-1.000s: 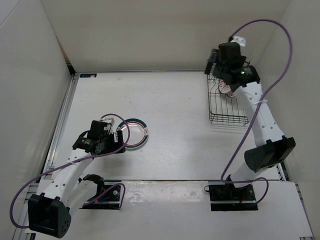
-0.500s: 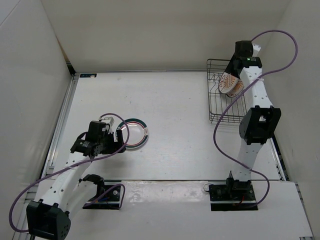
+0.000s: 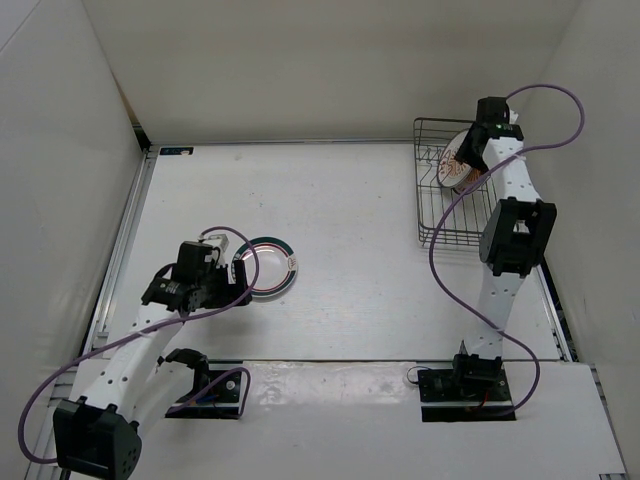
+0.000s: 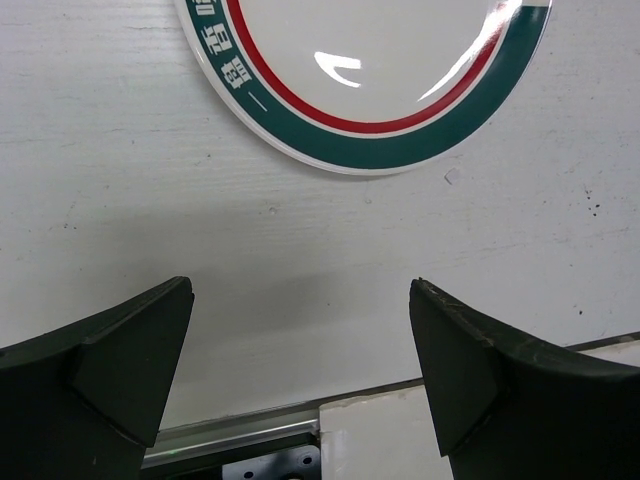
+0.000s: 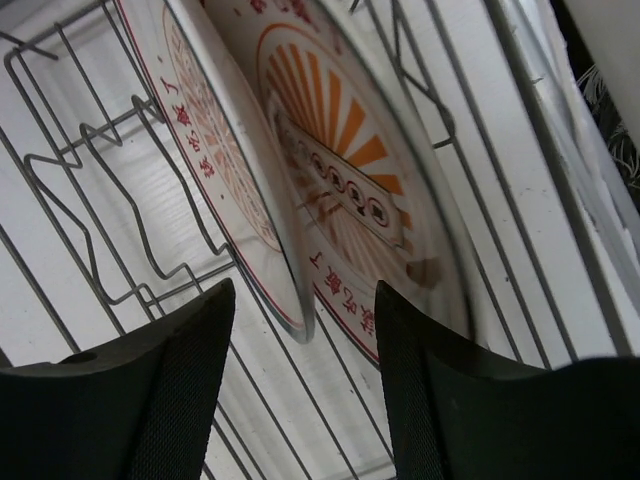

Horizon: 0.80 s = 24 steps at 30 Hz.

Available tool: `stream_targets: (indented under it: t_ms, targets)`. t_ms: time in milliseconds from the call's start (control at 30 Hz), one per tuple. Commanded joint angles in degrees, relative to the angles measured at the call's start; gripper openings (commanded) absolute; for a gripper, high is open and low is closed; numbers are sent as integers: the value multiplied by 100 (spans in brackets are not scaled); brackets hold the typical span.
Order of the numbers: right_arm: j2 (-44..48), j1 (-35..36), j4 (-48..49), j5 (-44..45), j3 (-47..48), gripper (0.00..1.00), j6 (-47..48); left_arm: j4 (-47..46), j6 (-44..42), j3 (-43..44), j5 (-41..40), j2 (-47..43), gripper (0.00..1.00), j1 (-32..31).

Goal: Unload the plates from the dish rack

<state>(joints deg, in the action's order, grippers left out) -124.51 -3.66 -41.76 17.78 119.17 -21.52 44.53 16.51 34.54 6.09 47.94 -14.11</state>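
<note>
The black wire dish rack (image 3: 446, 226) stands at the back right. Two orange sunburst plates (image 3: 460, 163) stand on edge in it. In the right wrist view the left plate (image 5: 215, 140) and the right plate (image 5: 340, 150) lean side by side among the rack wires (image 5: 90, 190). My right gripper (image 3: 472, 150) is open, and the left plate's lower edge lies between its fingers (image 5: 305, 310). The teal-ringed plate (image 3: 270, 266) lies flat on the table. My left gripper (image 3: 240, 283) is open and empty just short of that plate's rim (image 4: 400, 150), over bare table (image 4: 300, 330).
White walls close in the table on the left, back and right. The rack sits close to the right wall. A metal rail (image 4: 240, 440) and a white board (image 3: 330, 410) run along the near edge by the arm bases.
My right arm has swung to the rack's back right corner and brought its gripper down onto the standing plates. The left arm has barely moved.
</note>
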Motion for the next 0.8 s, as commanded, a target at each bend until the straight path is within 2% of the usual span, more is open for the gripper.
stream_targets:
  t_ms: [0,100,167,233,267,367,400,767]
  targets:
    - [-91,23,290,-222,1,61,174,-85,-43,52,86,66,100,-22]
    - [-188,6,396,-310,9,52,244,-85,-43,70,103,136,100,-30]
    - [-197,15,423,-310,9,39,271,-76,-52,61,103,180,100,-22]
    - [-162,6,440,-319,36,35,280,-77,-52,79,112,250,100,-22]
    - [-144,6,423,-310,53,25,297,-94,-52,70,129,251,100,-22]
    - [-39,15,335,-179,123,12,271,-76,-43,87,165,268,100,-22]
    - [-4,15,326,-91,193,0,262,-85,-34,70,165,277,100,-22]
    - [1251,208,-183,911,150,0,-11,-94,-25,52,208,137,100,-22]
